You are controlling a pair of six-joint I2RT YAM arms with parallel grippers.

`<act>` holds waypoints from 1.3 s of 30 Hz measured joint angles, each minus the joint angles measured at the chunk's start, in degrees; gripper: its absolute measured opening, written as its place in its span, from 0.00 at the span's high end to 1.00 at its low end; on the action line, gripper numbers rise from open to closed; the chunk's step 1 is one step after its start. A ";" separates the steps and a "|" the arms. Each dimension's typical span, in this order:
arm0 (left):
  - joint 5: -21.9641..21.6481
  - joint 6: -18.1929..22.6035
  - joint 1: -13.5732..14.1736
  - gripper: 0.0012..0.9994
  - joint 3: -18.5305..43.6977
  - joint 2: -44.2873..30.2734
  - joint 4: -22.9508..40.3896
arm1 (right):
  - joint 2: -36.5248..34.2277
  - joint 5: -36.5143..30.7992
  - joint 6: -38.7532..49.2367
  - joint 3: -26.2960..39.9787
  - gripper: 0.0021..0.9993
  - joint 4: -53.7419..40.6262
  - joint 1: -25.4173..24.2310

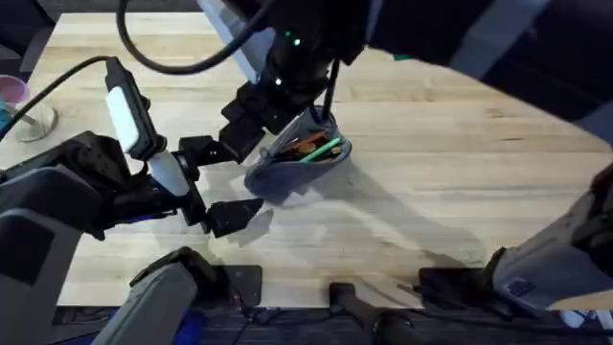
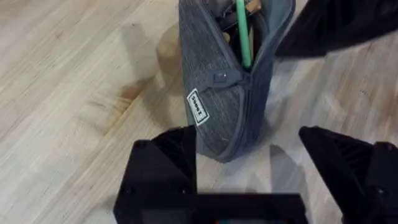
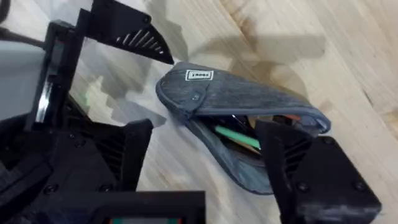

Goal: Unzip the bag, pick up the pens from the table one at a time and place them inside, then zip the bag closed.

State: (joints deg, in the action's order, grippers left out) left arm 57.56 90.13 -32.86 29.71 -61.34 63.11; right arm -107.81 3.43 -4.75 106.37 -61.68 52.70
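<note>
The bag (image 1: 299,161) lies unzipped mid-table (image 1: 431,192), pens (image 1: 321,150) inside. Left hand (image 1: 228,182) — fingers wide apart, empty — flanks its closed end; right hand (image 3: 205,155), spread too, straddles its mouth.

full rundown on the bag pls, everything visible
The bag is a blue-grey fabric pouch with a small white label, lying on the wood table. Its zipper is mostly open, showing a green pen and orange-brown items inside. A right finger is at its open edge; the left fingers flank its closed end.
</note>
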 joint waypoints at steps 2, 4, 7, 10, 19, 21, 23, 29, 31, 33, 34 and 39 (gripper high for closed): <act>0.00 0.00 0.00 0.00 0.00 0.00 0.00 | -0.91 0.01 -0.02 0.00 0.00 0.01 0.03; 0.00 0.00 0.00 0.00 0.00 0.00 -0.02 | -1.73 0.00 -0.10 0.00 0.00 -0.03 0.03; 0.00 0.00 0.00 0.00 0.00 0.00 -0.13 | -2.71 -0.01 -0.22 0.00 0.00 0.01 0.01; 0.00 0.00 0.00 0.00 0.00 0.00 -0.13 | -3.54 0.00 -0.22 0.00 0.00 0.11 0.01; 0.00 0.00 0.00 0.00 0.00 0.00 -0.13 | -5.85 0.01 -0.24 0.00 0.00 0.38 0.02; 0.00 0.00 0.00 0.00 0.00 0.00 -0.13 | -6.54 0.34 -0.30 0.00 0.00 0.66 0.05; 0.00 0.00 0.00 0.00 0.00 0.00 -0.13 | -7.30 0.50 -0.42 0.00 0.00 1.30 0.11; 0.00 0.00 0.00 0.00 0.00 0.00 -0.13 | -8.19 0.69 -0.46 0.00 0.00 2.01 0.26; 0.00 0.00 0.00 0.00 0.00 0.00 -0.13 | -8.20 0.73 -0.66 0.00 0.00 2.15 0.34; 0.00 0.01 0.00 0.00 0.00 0.00 -0.13 | -8.44 0.84 -0.83 0.01 0.00 2.32 0.46; 0.00 0.00 0.00 0.00 0.00 0.00 -0.13 | -8.72 0.84 -0.85 0.04 0.00 2.43 0.56; 0.00 0.13 0.00 0.00 0.00 0.00 -0.13 | -10.77 0.84 -1.09 0.09 0.03 2.87 1.04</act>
State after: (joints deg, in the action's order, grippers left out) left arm 57.56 90.26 -32.86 29.71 -61.34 62.98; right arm -118.58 4.27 -5.84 106.45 -58.81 53.74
